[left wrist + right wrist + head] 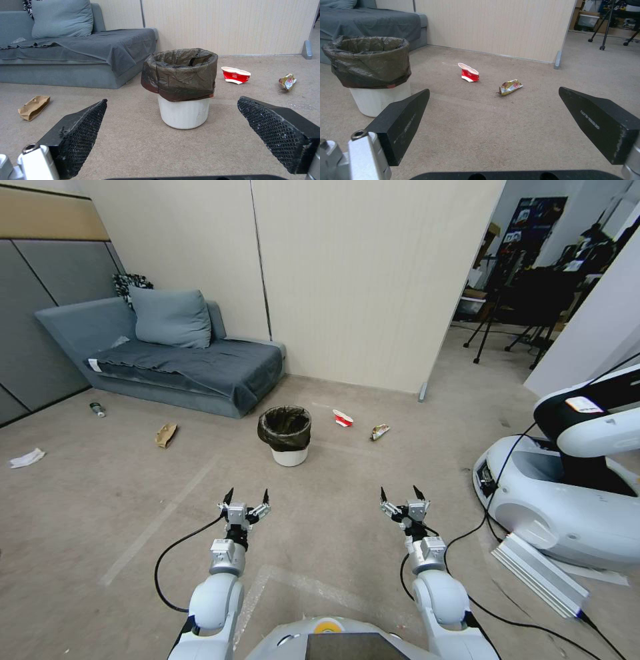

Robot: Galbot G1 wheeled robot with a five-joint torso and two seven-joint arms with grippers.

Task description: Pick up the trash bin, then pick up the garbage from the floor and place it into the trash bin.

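Note:
The trash bin (288, 437) (182, 87) (373, 75) is white with a black liner over its rim and stands upright on the carpet ahead of me. Garbage lies around it: a crushed red-and-white cup (343, 418) (236, 75) (469, 72), a shiny wrapper (379, 431) (288, 81) (510, 87), a brown paper bag (165, 434) (33, 107), a white tissue (27, 458) and a small bottle (97, 409). My left gripper (247, 495) (171, 110) is open, short of the bin. My right gripper (402, 493) (493, 97) is open too, facing the cup and wrapper.
A grey sofa (167, 357) with a cushion sits against the wall at the left. Another white robot base (567, 493) with cables and a metal strip (539, 573) stands at the right. A partition wall (373, 280) rises behind the bin.

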